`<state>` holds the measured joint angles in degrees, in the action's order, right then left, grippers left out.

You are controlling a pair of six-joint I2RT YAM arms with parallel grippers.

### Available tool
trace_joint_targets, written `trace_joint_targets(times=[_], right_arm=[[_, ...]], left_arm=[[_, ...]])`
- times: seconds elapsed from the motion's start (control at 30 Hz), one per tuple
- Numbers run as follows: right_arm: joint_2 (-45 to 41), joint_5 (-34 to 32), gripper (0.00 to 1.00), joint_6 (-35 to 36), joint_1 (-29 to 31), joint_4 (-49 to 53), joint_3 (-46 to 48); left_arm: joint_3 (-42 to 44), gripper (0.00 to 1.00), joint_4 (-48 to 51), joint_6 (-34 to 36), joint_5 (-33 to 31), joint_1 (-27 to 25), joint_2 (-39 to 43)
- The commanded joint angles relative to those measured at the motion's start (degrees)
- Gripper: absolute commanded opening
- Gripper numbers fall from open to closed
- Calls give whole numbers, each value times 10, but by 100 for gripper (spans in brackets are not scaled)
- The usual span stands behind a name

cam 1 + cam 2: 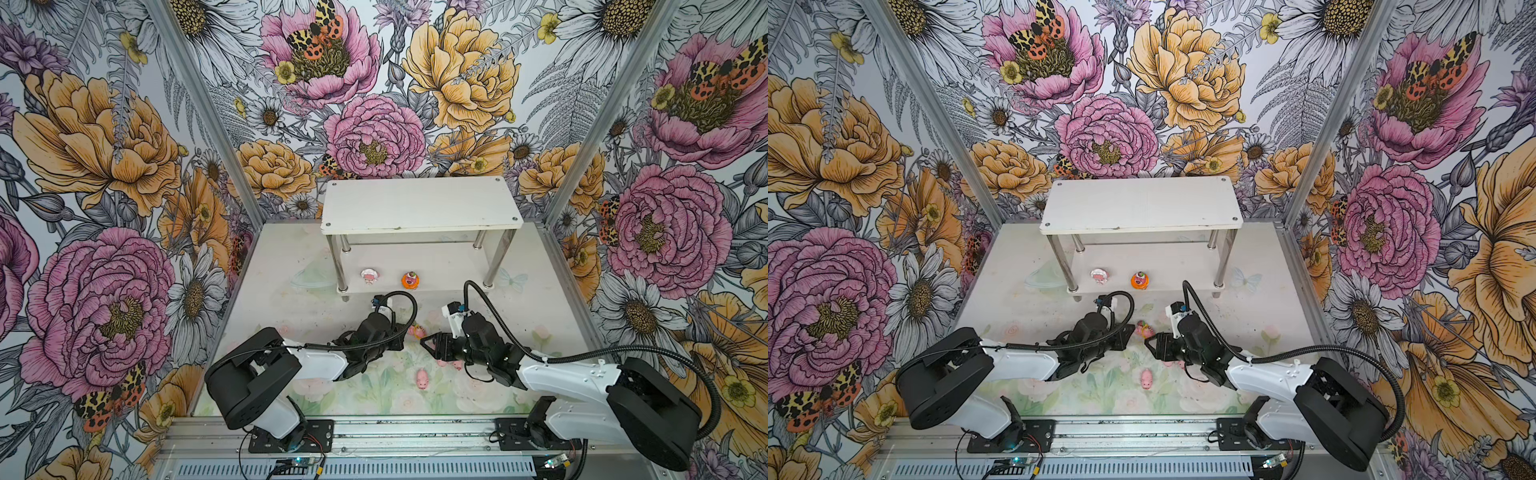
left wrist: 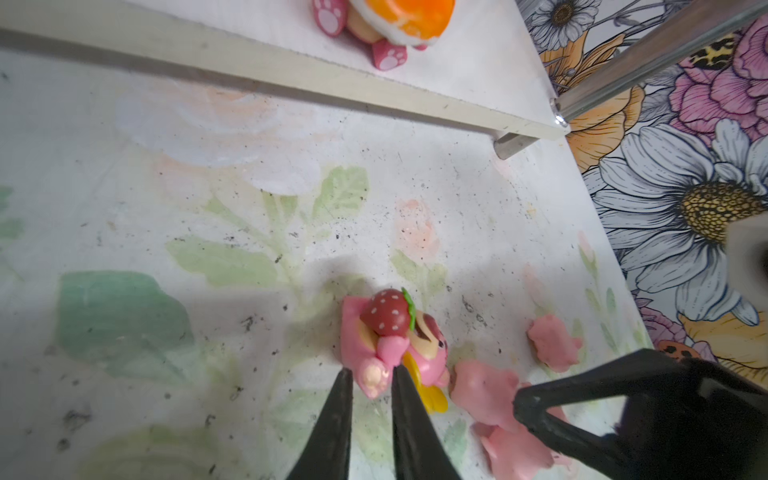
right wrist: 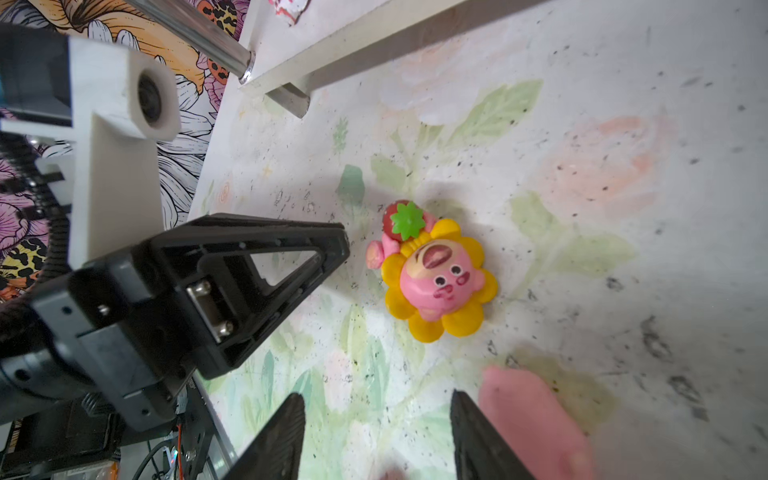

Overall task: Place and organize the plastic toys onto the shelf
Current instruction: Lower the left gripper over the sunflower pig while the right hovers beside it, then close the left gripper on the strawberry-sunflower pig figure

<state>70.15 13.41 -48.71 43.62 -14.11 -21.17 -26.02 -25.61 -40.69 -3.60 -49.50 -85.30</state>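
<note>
Nearest the arm bases, a lone pink pig (image 1: 423,379) lies on the bench (image 1: 291,266), apart from both arms. Just past it, three more pink pigs (image 2: 486,386) cluster under & beside the right gripper (image 3: 377,395). Its jaws stand approx. half apart w/ nothing btwn them, and one blurred pig sits just beside a finger. Next, mid-bench, the yellow-rimmed toy (image 3: 436,282) lies face up w/ a strawberry at its head. The left gripper (image 2: 371,380) is slightly open just short of the toy's pink foot, and the right gripper's tip is near it. Furthest back stands the shelf (image 1: 419,203). Its lower tier carries the white-rimmed toy (image 1: 369,276) & the orange-rimmed toy (image 1: 411,280), side by side but apart, toward the front edge.
</note>
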Motion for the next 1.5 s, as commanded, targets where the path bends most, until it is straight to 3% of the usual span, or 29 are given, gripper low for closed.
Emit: trace_joint_targets(times=[0.0, 0.17, 0.27, 0.4, 0.6, 0.73, 0.97, 1.23, 1.47], right_arm=[[-15, 1, 57, -30, 4, -40, -14], [-56, -7, 55, -33, 4, 11, -22], [-69, -30, 55, -28, 4, 57, -27], [-45, -64, 53, 9, 4, 61, -41], [75, -96, 12, 77, 4, 84, -136], [154, -124, 0, 90, 5, 113, -202], [234, -144, 0, 107, 53, 108, -247], [310, -72, 0, 89, 148, 28, -258], [228, -135, 0, 67, 183, 9, -176]], left_arm=[[19, 19, -22, -16, -26, -11, 43], [34, 19, -14, -21, -43, -17, 76], [23, 33, 5, -8, -60, -25, 72], [5, 34, 12, -3, -57, -28, 45], [16, 38, 26, -12, -77, -28, 63], [28, 46, 71, -12, -115, -28, 110], [64, 47, 158, -34, -178, -26, 205], [113, 55, 260, -55, -226, -10, 371], [131, 63, 301, -43, -223, 5, 441]])
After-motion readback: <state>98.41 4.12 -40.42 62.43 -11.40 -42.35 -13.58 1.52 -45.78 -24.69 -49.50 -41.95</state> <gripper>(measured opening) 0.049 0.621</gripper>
